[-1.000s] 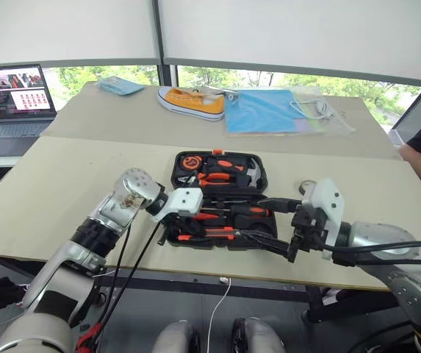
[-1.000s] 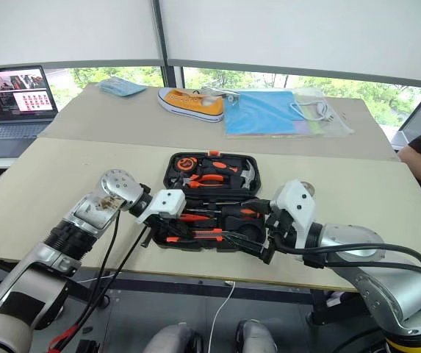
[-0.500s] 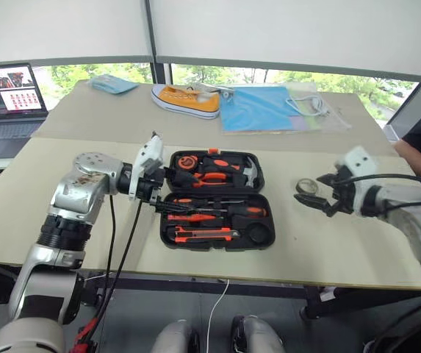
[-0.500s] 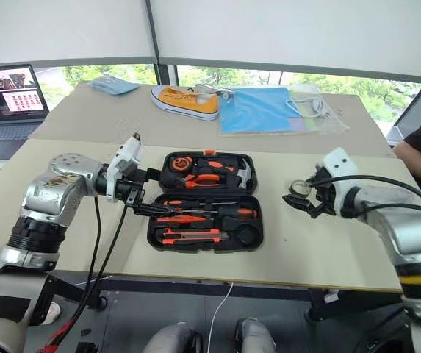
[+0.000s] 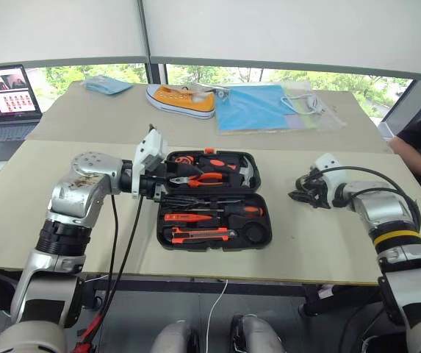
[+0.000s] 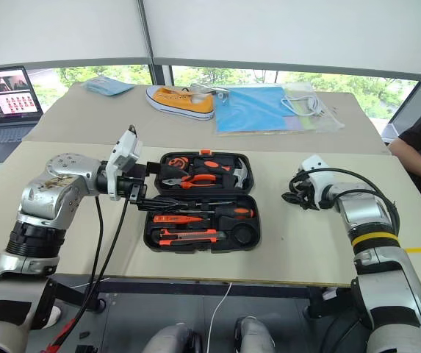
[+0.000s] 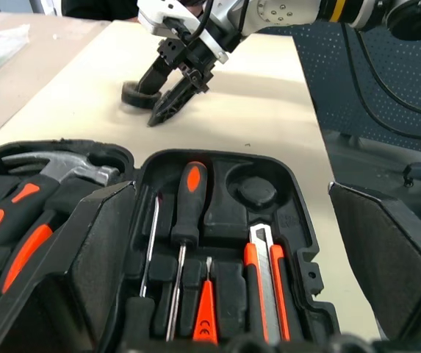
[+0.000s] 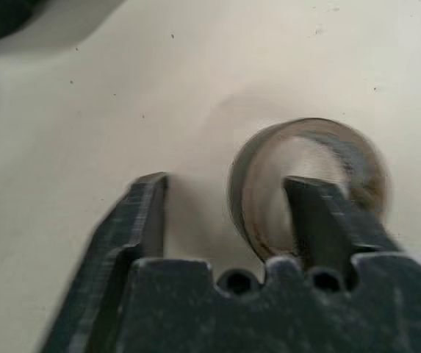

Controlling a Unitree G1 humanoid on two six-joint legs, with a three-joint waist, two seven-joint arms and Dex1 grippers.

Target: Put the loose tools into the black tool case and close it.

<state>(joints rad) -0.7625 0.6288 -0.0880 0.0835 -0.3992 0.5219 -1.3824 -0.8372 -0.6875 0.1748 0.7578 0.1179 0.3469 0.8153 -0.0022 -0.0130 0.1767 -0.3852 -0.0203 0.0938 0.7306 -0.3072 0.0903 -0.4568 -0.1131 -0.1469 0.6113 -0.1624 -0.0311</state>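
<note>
Compared with a second ago, the right tool (image 6: 295, 195) has left the open black tool case (image 6: 199, 206) for the tape roll (image 8: 309, 184) on the surface (image 6: 306, 243), one finger inside the ring, while the raised left tool (image 6: 150, 193) now gapes empty.

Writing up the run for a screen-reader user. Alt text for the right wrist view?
The right gripper straddles the wall of a small black tape roll lying flat on the beige table: one finger sits inside the roll's hole, the other on bare table beside it, jaws partly open.
</note>
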